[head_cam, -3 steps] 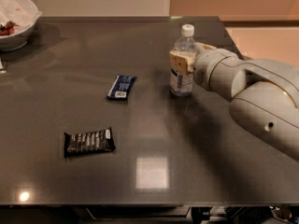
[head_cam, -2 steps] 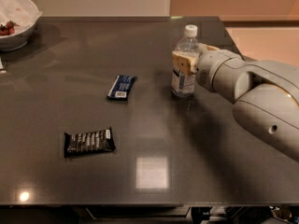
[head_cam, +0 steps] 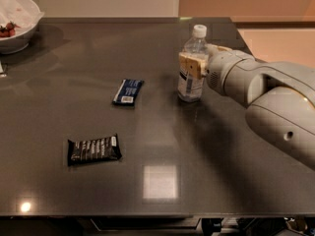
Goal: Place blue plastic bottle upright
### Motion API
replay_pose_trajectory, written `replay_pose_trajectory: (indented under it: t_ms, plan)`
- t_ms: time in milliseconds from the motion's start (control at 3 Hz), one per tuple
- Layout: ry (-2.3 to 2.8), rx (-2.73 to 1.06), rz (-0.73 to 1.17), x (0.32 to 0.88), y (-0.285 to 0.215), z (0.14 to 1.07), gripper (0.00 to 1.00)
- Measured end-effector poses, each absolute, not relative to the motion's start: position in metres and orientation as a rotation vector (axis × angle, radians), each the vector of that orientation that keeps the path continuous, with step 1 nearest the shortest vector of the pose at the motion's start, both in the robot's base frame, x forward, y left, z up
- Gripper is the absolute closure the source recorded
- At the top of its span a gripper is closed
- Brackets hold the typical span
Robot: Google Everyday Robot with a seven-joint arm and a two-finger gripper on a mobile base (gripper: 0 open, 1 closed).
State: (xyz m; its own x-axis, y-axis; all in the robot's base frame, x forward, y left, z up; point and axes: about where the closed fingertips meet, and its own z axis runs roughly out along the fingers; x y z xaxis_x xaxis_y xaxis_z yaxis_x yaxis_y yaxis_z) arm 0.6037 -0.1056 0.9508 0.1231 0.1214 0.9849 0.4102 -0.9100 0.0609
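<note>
The blue plastic bottle stands upright on the dark table, right of centre. It is clear, with a white cap and a white-and-blue label. My gripper reaches in from the right and is open around the bottle's upper body. One tan finger pad lies across its front and the other finger is behind it. The bottle's base rests on the tabletop.
A dark-blue snack wrapper lies left of the bottle. A black snack bar lies nearer the front left. A white bowl with food sits at the far left corner. My white arm fills the right side.
The bottle's top tipped slightly to the right, then came back to vertical. The gripper stays around it and the base has not shifted.
</note>
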Motion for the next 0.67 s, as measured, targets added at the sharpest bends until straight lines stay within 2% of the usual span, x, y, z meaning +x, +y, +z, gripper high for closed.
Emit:
replay_pose_trajectory:
  t_ms: [333, 667]
  plan:
    - [-0.530, -2.170, -1.875, 0.6027, -0.1046, 0.9536, 0.00]
    - [-0.530, -2.170, -1.875, 0.6027, -0.1046, 0.9537, 0.00]
